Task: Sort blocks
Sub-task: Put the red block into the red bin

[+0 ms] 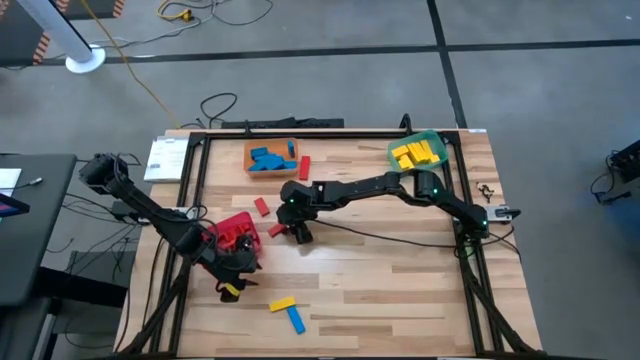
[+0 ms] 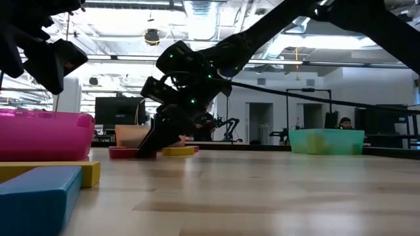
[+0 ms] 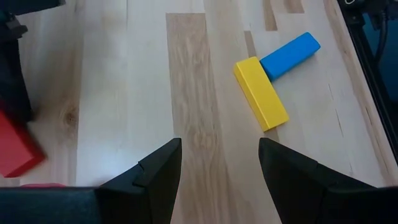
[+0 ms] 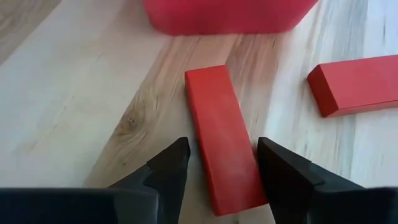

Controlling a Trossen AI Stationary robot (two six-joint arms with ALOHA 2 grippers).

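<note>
One red block (image 4: pixel 222 146) sits between the right pincer (image 4: pixel 221 163)'s spread fingers; next it needs to squeeze. Left pincer (image 3: pixel 219 163) hangs apart too.

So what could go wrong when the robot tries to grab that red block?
The right hand is open around a red block, but the block lies slightly slanted between the fingers, so it might twist or slip out when they close. A second red block and the red bin lie close by, so the fingers could bump them. The left hand waits open near a yellow block.
</note>
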